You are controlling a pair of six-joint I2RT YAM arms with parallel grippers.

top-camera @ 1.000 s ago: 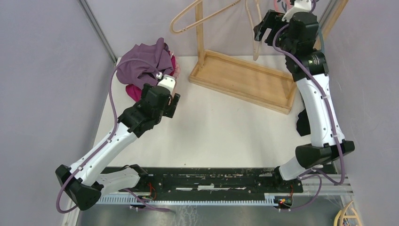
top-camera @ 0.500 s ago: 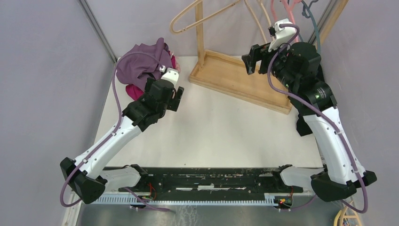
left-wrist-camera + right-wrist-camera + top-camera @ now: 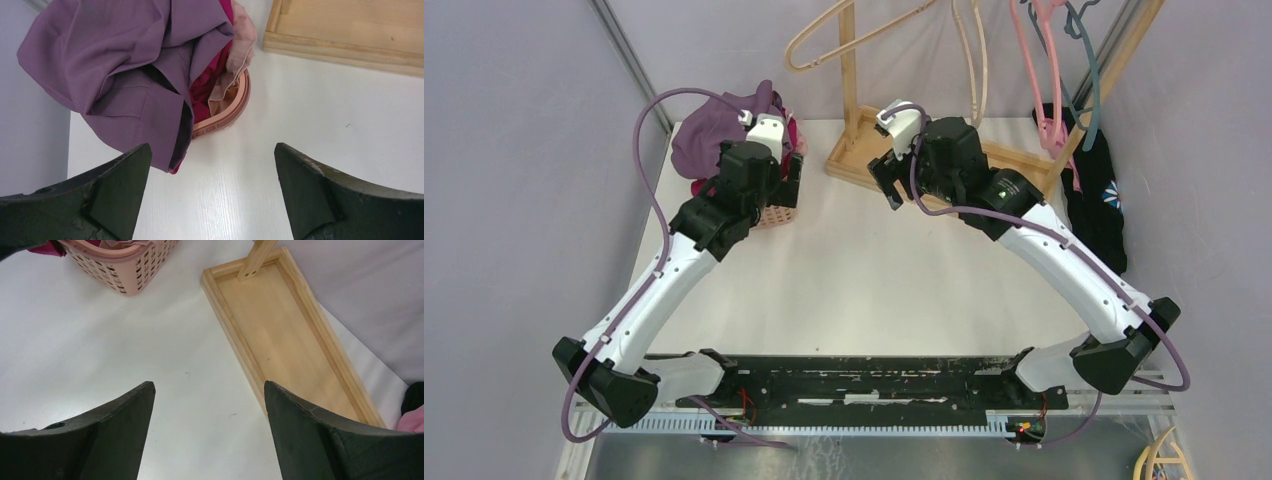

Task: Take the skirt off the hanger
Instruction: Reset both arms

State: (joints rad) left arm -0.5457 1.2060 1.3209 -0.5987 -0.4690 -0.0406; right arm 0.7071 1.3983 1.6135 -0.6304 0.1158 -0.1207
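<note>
A black skirt (image 3: 1092, 205) with a blue flower print hangs at the far right from a pink clip hanger (image 3: 1036, 60) on the wooden rack. Its dark edge shows at the right border of the right wrist view (image 3: 416, 395). My right gripper (image 3: 885, 181) hovers open over the white table beside the rack's wooden base (image 3: 290, 340), well left of the skirt, with nothing between its fingers (image 3: 209, 386). My left gripper (image 3: 792, 185) is open and empty (image 3: 212, 150), just in front of a pink basket (image 3: 225, 115).
The pink basket (image 3: 774, 213) at the back left overflows with purple cloth (image 3: 125, 65) and magenta cloth. Beige hangers (image 3: 864, 30) and a teal hanger (image 3: 1092, 60) hang on the rack. Grey walls close in on both sides.
My right arm has swung down and left from the hangers to the table by the rack base, uncovering the skirt. My left arm has moved back toward the basket.
</note>
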